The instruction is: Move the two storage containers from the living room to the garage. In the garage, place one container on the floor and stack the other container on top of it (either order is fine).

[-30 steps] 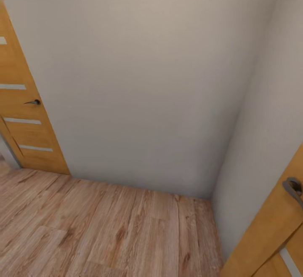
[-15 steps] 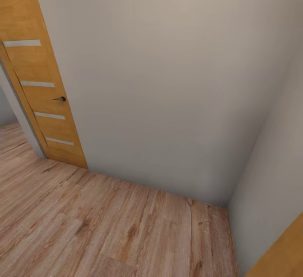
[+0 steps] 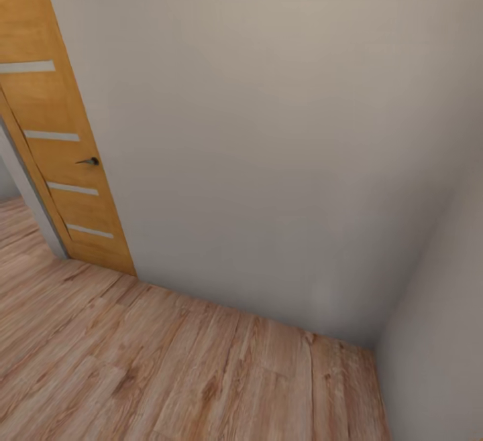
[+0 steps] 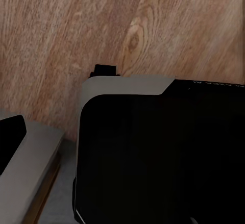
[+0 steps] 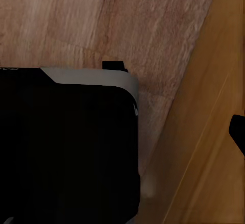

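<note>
Containers: neither bin is among what these frames give you, so you cannot place them against either pincer; you are in transit on wood planks, not on concrete.
Head view: plain wall (image 3: 268,126) ahead, meeting a second wall (image 3: 436,334) in a corner at lower right; plank floor (image 3: 168,374) along the bottom; honey-wood door (image 3: 57,139) with frosted strips at the left edge, its handle (image 3: 88,161) at mid-left.
Left wrist view: dark robot body (image 4: 163,157) in the lower right, planks (image 4: 76,30) above it, a grey part (image 4: 28,157) at lower left.
Right wrist view: dark robot body (image 5: 66,147) in the lower left, planks (image 5: 102,20) across the top, a honey-wood panel (image 5: 214,132) down the right side, very near.
Pincers: you cannot tell from either wrist view whether the fingers are apart or together, and no bin is seen in them.
Step, as I judge it: driving through the house, either to fetch a bin or to find the garage.
How to do it well: you face a dead corner, so turn the base toward the door at left. Swing slowly, since the panel on your right sits close. Keep both arms tucked.
</note>
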Controlling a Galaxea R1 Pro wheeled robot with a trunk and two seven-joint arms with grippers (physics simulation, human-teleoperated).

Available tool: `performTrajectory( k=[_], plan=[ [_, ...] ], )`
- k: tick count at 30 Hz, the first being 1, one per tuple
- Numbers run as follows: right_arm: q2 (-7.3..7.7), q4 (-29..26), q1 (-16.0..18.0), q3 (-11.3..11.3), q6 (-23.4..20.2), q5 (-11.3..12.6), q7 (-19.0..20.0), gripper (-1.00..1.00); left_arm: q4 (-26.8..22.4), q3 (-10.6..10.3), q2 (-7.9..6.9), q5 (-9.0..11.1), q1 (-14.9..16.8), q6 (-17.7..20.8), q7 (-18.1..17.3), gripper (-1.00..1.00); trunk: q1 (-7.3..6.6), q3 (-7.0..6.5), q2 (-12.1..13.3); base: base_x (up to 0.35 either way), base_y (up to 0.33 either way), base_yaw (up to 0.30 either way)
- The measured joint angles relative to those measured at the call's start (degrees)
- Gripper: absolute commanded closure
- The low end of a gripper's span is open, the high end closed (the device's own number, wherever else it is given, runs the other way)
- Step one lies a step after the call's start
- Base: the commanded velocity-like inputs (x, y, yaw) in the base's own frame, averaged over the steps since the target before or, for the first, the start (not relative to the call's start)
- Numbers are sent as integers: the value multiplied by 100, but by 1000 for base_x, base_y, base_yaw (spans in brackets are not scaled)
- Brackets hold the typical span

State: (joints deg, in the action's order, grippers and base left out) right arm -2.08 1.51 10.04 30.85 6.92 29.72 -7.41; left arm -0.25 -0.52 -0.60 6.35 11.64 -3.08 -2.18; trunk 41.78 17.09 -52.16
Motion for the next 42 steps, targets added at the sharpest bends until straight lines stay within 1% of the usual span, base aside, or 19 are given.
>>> performTrajectory(
  k=[9,12,35,42],
  plan=[
    [-4,0,0,1,0,0,0,-100,0,2,0,1,0,0,3,-100,0,0,0,316,0,0],
    [-6,0,0,3,0,0,0,-100,0,3,0,4,0,0,3,-100,1,0,0,166,0,32],
    [-7,0,1,4,4,1,-1,-100,-2,3,-1,9,-1,-3,3,-100,3,0,1,5,0,261],
    [-2,0,1,-2,5,0,0,-100,0,4,0,9,0,-6,3,-100,3,0,1,0,0,48]
  ],
)
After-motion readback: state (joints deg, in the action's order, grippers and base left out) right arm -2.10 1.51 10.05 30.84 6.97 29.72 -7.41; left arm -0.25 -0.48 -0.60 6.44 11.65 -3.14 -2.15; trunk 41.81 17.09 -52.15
